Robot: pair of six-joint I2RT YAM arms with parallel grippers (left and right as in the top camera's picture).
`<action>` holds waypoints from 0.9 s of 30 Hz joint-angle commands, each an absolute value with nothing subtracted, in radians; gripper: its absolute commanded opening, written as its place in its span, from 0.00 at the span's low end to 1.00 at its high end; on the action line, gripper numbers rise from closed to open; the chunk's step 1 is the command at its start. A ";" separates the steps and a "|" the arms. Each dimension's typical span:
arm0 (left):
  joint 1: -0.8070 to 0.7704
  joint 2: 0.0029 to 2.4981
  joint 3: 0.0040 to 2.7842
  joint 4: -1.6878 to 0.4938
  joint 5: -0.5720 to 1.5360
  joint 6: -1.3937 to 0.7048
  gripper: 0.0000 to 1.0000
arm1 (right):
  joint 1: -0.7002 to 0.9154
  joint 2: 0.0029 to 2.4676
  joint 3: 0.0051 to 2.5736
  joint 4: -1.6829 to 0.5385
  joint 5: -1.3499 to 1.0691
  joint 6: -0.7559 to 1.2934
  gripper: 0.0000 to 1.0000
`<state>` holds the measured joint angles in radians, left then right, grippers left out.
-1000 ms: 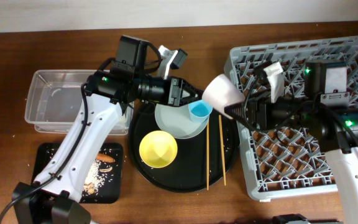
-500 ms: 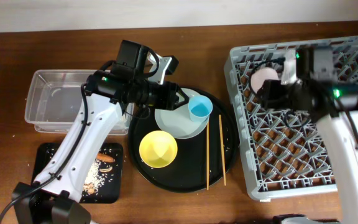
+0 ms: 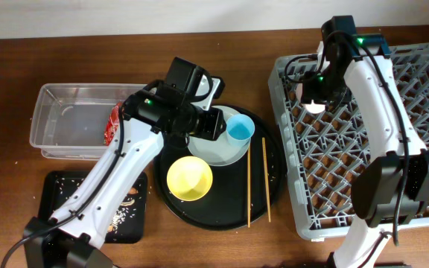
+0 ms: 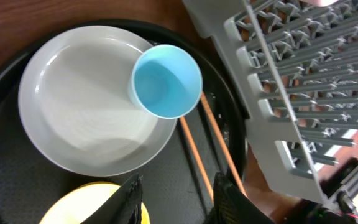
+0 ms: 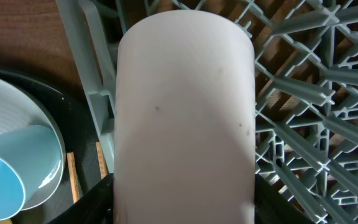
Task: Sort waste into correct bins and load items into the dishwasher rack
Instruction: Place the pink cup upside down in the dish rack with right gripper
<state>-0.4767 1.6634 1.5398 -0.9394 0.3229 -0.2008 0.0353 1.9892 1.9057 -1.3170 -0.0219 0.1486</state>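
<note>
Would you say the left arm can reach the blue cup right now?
Probably yes: the open left pincer hangs close by the blue cup, which sits uncovered on the plate.

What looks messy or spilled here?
Beige crumbs lie scattered loose across the small black tray at the front left of the table, which is the messiest spot. A few pale specks also seem to dot the round black tray near the chopsticks. Nothing looks broken or tipped over.

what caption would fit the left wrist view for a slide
Open left gripper above a blue cup on the grey plate, chopsticks and dishwasher rack beside it
</note>
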 commanded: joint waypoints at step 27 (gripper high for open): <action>-0.478 1.656 1.550 -0.937 0.291 -0.185 0.37 | 0.032 2.004 1.865 -1.234 -0.037 0.135 0.78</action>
